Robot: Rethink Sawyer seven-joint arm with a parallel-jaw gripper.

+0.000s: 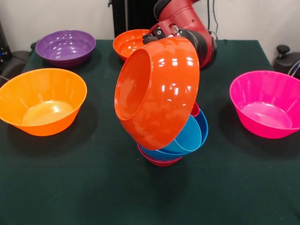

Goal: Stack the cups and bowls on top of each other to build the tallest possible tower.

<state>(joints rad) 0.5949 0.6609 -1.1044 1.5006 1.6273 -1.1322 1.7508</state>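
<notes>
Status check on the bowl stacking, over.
Gripper at tipped orange bowl's rim, holding it. Bowl hangs on its side over the red and blue tower. Nothing blocking.

I log a glossy orange bowl tilted at centre, white glare spots on its side. Beneath it: blue bowl, red bowl at the pile's base, a red sliver above the blue. Purple bowl, second orange bowl, yellow-orange bowl, pink bowl. Table cloth dark green, plain. Arm red and black.
</notes>
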